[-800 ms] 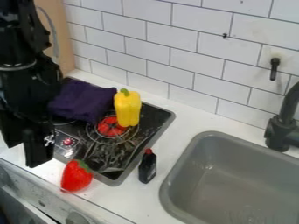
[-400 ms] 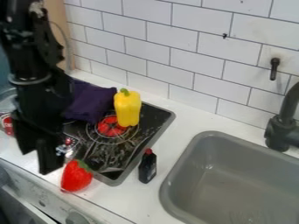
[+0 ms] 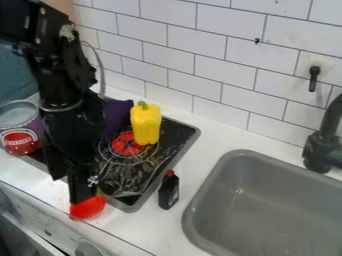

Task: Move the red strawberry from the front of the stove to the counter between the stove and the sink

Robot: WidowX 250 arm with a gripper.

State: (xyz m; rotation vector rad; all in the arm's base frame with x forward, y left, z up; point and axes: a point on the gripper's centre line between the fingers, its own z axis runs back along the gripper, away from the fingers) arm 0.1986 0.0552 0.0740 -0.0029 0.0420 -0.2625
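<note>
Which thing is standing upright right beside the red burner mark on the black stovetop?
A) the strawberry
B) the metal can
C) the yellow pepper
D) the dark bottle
C: the yellow pepper stands upright there, its lower end next to the red burner mark.

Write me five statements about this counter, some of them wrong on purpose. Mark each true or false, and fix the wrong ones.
1. The yellow pepper stands upright on the black stovetop. True.
2. The dark bottle lies inside the sink. False: it stands on the counter, between the stovetop and the sink.
3. The gripper hangs near the red strawberry and hides part of it from the camera. True.
4. The purple cloth hangs over the faucet. False: it is on the stovetop, partly hidden behind the arm.
5. A can is on the far side of the sink from the stovetop. False: it is at the left edge of the view, beside the arm.
</note>
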